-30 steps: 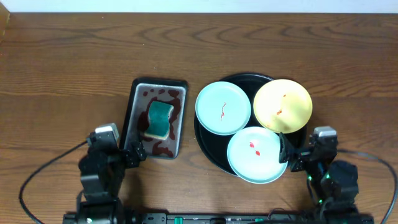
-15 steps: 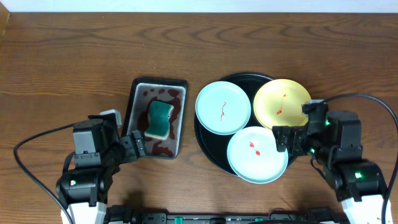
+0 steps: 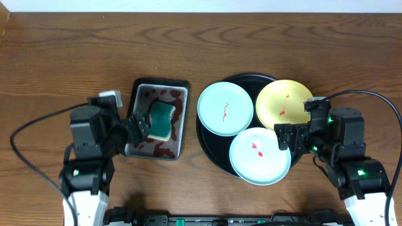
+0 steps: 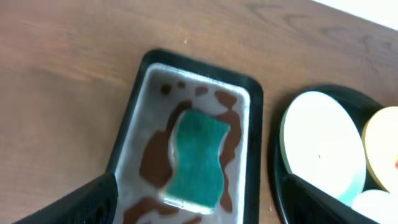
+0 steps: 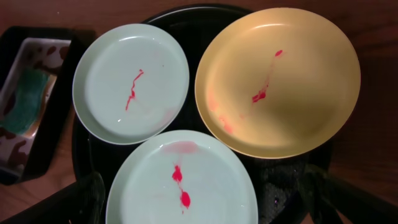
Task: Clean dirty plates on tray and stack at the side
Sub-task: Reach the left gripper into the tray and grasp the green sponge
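Observation:
Three plates lie on the round black tray (image 3: 211,147): a mint-green plate (image 3: 225,108) at the left, a yellow plate (image 3: 284,105) at the right and a second mint-green plate (image 3: 259,156) in front. All show red sauce smears. My right gripper (image 3: 286,135) is open and empty, hovering over the front mint plate (image 5: 183,180) and near the yellow plate (image 5: 280,81). My left gripper (image 3: 139,129) is open and empty, over the left side of the metal tray, just short of the green sponge (image 3: 162,120).
The small rectangular metal tray (image 3: 139,100) with reddish-brown stains holds the sponge (image 4: 199,158), left of the black tray (image 5: 193,31). Brown wood tabletop (image 3: 75,63) surrounds both trays. Cables trail from both arms near the front edge.
Both arms have risen a little and moved forward. The left gripper now reaches the metal tray by the sponge; the right gripper still sits over the black tray's right front.

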Tool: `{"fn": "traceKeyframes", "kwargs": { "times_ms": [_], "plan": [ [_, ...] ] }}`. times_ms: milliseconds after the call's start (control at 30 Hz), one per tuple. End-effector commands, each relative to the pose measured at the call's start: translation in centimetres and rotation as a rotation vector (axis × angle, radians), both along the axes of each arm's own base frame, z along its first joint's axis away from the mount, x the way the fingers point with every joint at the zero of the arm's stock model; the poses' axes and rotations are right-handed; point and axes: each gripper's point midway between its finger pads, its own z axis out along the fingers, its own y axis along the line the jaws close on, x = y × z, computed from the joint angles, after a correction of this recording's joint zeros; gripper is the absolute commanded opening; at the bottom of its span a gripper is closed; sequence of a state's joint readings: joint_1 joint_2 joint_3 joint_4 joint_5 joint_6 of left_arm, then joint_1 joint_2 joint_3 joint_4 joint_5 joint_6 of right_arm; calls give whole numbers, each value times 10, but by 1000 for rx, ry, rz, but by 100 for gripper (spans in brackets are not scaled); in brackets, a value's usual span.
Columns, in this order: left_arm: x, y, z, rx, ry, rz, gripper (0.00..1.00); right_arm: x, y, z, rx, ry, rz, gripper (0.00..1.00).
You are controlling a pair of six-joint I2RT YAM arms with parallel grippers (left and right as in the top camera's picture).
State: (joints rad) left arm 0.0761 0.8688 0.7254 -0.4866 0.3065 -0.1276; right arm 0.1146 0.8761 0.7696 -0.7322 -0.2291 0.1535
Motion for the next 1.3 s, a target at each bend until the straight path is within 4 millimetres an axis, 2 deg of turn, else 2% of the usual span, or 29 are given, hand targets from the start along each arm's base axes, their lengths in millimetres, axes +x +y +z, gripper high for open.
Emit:
{"fn": "traceKeyframes", "kwargs": {
  "times_ms": [0,167,300,400,600,833,933,1033,1067,1100,1133,1267],
  "plan": [
    [18,-9,-6,39,7,-55,82,4,3,10,10,-29,8,99],
    [31,-24,-40,130,95,-93,76,6,3,10,10,-33,8,99],
    [42,-27,-67,253,147,-78,76,9,4,7,10,-24,8,99],
    [45,-36,-86,265,192,-95,76,10,4,3,8,-8,8,99],
    [42,-42,-120,262,296,-98,76,11,4,-1,6,8,8,99],
    [34,-49,-152,227,402,-121,66,12,4,0,6,5,7,99],
    [32,-51,-161,222,428,-130,58,12,4,0,6,4,8,99],
    [33,-51,-164,223,431,-130,42,12,4,0,6,4,8,99],
    [35,-51,-163,223,424,-130,22,12,4,0,6,4,8,99],
    [36,-51,-163,222,420,-130,11,12,4,0,6,3,8,99],
    [36,-51,-162,222,417,-129,8,12,4,0,6,3,8,99],
    [39,-47,-154,239,393,-111,7,12,4,0,6,4,8,99]
  ]
}}
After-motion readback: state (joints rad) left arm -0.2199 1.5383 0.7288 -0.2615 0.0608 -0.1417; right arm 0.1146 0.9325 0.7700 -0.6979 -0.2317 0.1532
